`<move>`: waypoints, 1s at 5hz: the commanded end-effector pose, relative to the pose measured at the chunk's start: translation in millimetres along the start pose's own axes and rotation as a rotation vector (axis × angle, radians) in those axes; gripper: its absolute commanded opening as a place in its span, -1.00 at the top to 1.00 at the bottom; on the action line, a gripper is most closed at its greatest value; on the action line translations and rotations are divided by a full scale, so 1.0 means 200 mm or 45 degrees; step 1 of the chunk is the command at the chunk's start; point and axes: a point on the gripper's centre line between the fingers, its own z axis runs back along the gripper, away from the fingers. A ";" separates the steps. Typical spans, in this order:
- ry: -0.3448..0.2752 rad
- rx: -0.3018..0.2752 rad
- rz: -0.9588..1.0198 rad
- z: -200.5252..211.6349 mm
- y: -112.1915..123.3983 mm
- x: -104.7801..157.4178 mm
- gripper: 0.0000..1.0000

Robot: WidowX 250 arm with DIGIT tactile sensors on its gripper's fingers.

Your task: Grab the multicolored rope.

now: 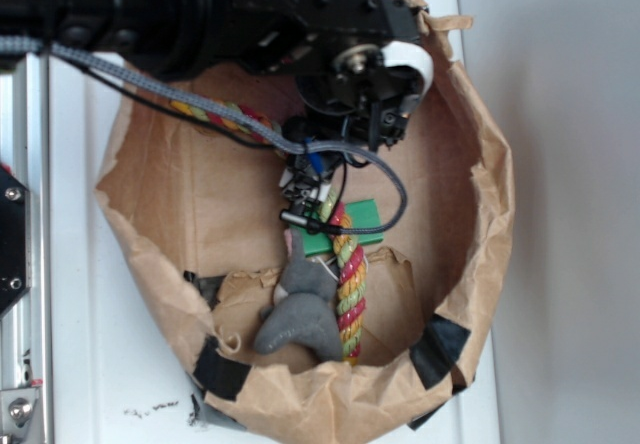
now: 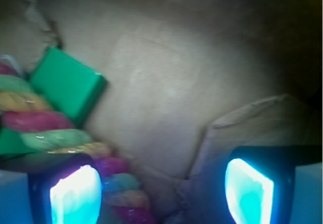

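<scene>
White worktop (image 1: 560, 164) shows around a brown paper bag (image 1: 480, 144) whose rim is rolled down into a shallow nest, probably so the arm can reach in from above; inside lie the multicolored rope (image 1: 349, 284), a flat green block (image 1: 362, 216) and a grey plush toy (image 1: 300, 314). From the near wall the rope runs up over the block, the toy just beside it, then passes under the arm and shows again at the far wall. Over the rope's middle hangs the claw (image 2: 161, 188), spread wide – in the wrist view one pad (image 2: 75, 193) sits over the strands, the other over bare paper, so the rope lies off-centre at one jaw, not yet pinched; I judge a small sideways shift is needed before closing.
</scene>
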 end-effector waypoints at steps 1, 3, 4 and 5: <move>-0.042 0.096 0.002 -0.06 0.05 -0.02 -1.00; -0.003 0.056 0.069 0.03 0.02 -0.02 1.00; -0.010 0.002 0.056 0.13 0.00 -0.04 1.00; -0.012 -0.060 0.038 0.24 -0.02 -0.06 1.00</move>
